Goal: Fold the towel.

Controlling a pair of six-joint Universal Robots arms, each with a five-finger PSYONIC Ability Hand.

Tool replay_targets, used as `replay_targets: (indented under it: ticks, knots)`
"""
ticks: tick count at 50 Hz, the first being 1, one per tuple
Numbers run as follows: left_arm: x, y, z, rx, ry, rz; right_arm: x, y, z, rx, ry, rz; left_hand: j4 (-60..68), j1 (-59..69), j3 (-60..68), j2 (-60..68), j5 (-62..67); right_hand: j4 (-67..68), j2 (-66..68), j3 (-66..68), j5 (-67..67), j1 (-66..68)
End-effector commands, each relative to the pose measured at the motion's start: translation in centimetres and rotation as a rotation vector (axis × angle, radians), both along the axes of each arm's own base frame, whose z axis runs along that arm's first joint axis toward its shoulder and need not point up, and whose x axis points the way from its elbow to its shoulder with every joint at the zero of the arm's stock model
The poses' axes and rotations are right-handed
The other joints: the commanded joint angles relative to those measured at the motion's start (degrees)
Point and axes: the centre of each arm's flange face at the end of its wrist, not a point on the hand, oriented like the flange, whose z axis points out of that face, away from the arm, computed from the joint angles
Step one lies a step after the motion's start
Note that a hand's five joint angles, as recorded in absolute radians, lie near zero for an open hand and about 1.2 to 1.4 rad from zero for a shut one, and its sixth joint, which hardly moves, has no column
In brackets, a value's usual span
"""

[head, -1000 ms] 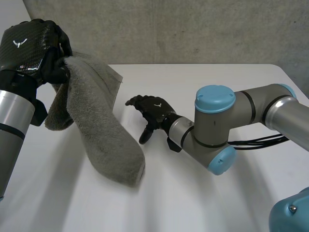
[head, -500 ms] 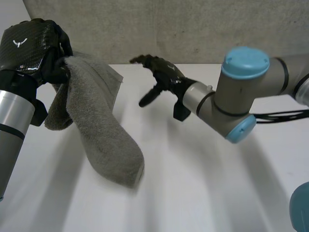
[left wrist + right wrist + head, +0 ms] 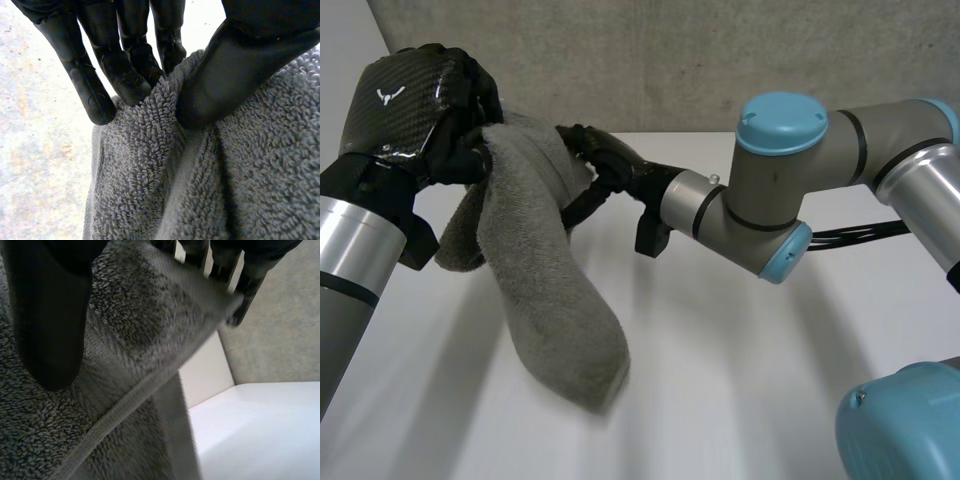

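Observation:
A grey terry towel (image 3: 545,290) hangs bunched from my left hand (image 3: 415,110), raised at the left above the white table (image 3: 750,380); its lower end droops toward the tabletop. In the left wrist view the thumb (image 3: 240,65) and fingers (image 3: 120,70) pinch a fold of the towel (image 3: 250,175). My right hand (image 3: 605,160) has reached the towel's upper edge, just beside the left hand. Its thumb (image 3: 45,315) lies over the near face of the towel (image 3: 140,330), its nearly straight fingers (image 3: 240,280) stand behind the hemmed edge.
The right arm (image 3: 770,190) stretches across the middle of the table toward the left. A grey concrete wall (image 3: 720,60) stands behind the table's far edge. Bare tabletop (image 3: 250,430) lies beneath the right hand.
My right hand rose from the tabletop and swung left up to the towel's upper edge, its fingers starting to curl. The left hand kept the towel at the same height and shifted right.

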Motion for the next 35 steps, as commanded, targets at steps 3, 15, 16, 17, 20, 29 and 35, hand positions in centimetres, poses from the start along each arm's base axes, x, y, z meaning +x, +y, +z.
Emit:
replay_targets:
  ticks: [3, 15, 16, 17, 20, 29, 35]
  knots:
    - [-0.2, -0.4, -0.6, 0.009, -0.015, -0.011, 0.6, 1.3, 0.3, 0.010, -0.002, 0.030, 0.37, 4.14, 0.69, 0.78, 1.54, 56.40, 56.22, 56.55, 55.62, 56.47]
    - [-3.8, -3.4, -0.5, -0.016, -0.012, -0.099, -8.6, -5.9, 5.0, -0.087, 0.089, -0.410, -6.84, -3.07, -6.52, -6.43, -5.67, 56.51, 56.32, 56.65, 55.72, 56.57]
    - [-5.0, -3.4, -0.6, -0.020, -0.016, -0.142, -9.4, -5.8, 6.4, -0.140, 0.099, -0.428, -14.00, -10.23, -13.69, -13.59, -12.83, 56.51, 56.32, 56.65, 55.72, 56.57]
    - [-6.2, -3.3, -0.8, -0.014, -0.025, -0.184, -9.8, -5.4, 7.6, -0.195, 0.121, -0.434, -15.74, -11.97, -15.42, -15.33, -14.57, 56.51, 56.32, 56.65, 55.72, 56.57]
    - [-8.3, -3.2, -1.9, 0.016, -0.041, -0.247, -10.7, -4.1, 9.0, -0.285, 0.213, -0.439, -20.27, -16.50, -19.95, -19.86, -19.10, 56.51, 56.32, 56.65, 55.72, 56.57]
    - [-11.3, -1.9, -7.7, 0.179, -0.125, -0.334, -12.2, -1.4, 6.0, -0.392, 0.595, -0.339, -39.81, -36.04, -39.49, -39.40, -38.64, 56.51, 56.32, 56.65, 55.72, 56.57]
    - [-11.5, -2.0, -10.4, 0.253, -0.159, -0.335, -13.0, 1.1, 1.0, -0.382, 0.824, -0.187, -48.71, -44.94, -48.39, -48.30, -47.54, 56.51, 56.32, 56.65, 55.72, 56.57]
